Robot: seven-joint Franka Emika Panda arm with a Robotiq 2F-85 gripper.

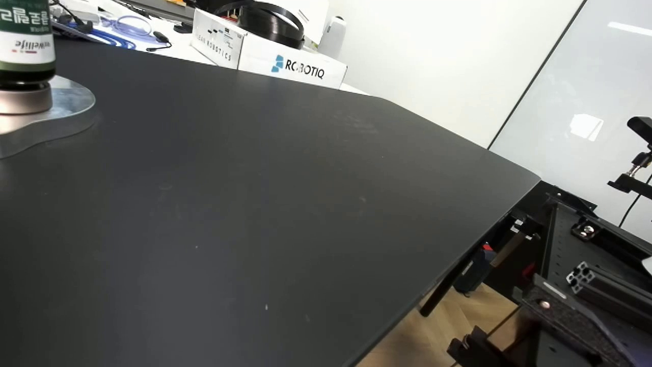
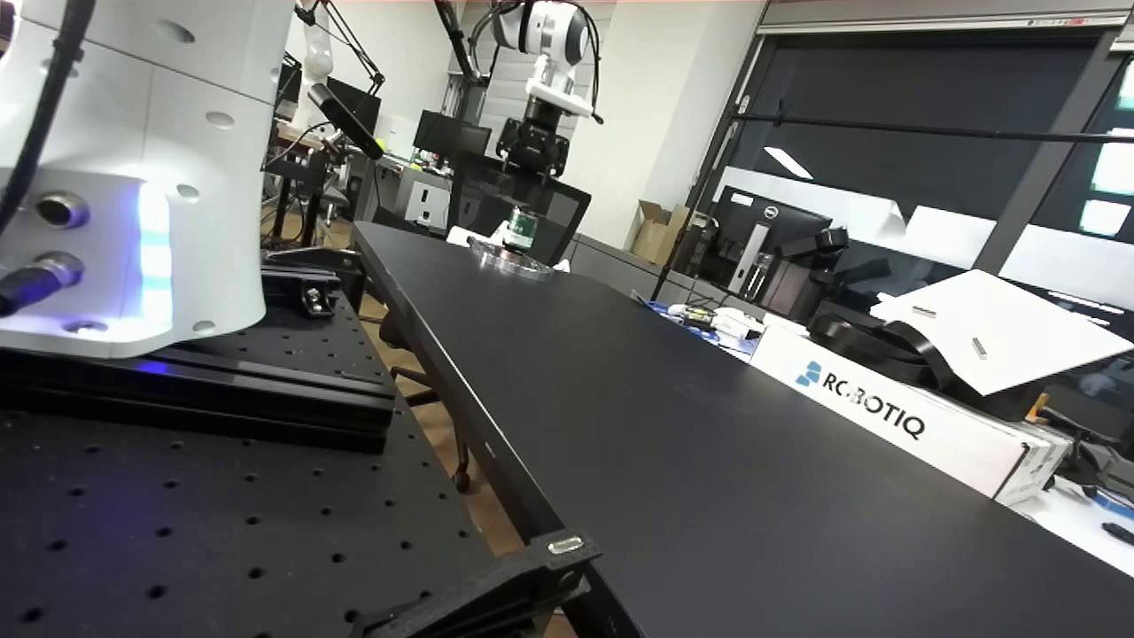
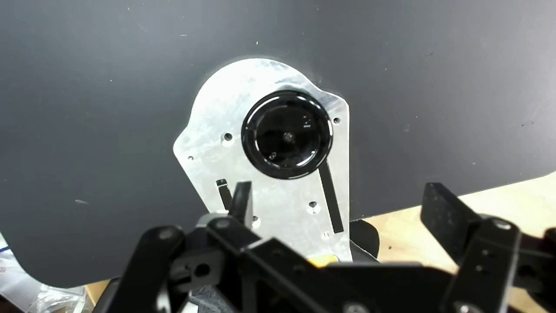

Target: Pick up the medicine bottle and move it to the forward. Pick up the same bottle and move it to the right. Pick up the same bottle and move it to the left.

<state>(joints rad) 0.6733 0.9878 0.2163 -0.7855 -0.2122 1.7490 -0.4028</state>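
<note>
Standing well apart, your fingers (image 3: 447, 221) leave a broad gap between them, and in an exterior view they hang over the bottle (image 2: 521, 230), separate from it. The wrist view gives you its dark, round base (image 3: 287, 137), turned upward. It stands upside down: in an exterior view the print on its label (image 1: 26, 41) reads inverted, and its pale cap (image 1: 25, 100) rests on a metal plate (image 3: 282, 200). That plate, cut with holes and slots, lies on your black surface (image 3: 108, 143), near an edge. Past the surface you can see a box (image 2: 886, 412) lettered Robotiq, with a black object (image 1: 265, 28) on top. Farther back in an exterior view stands a monitor (image 2: 762, 221).
</note>
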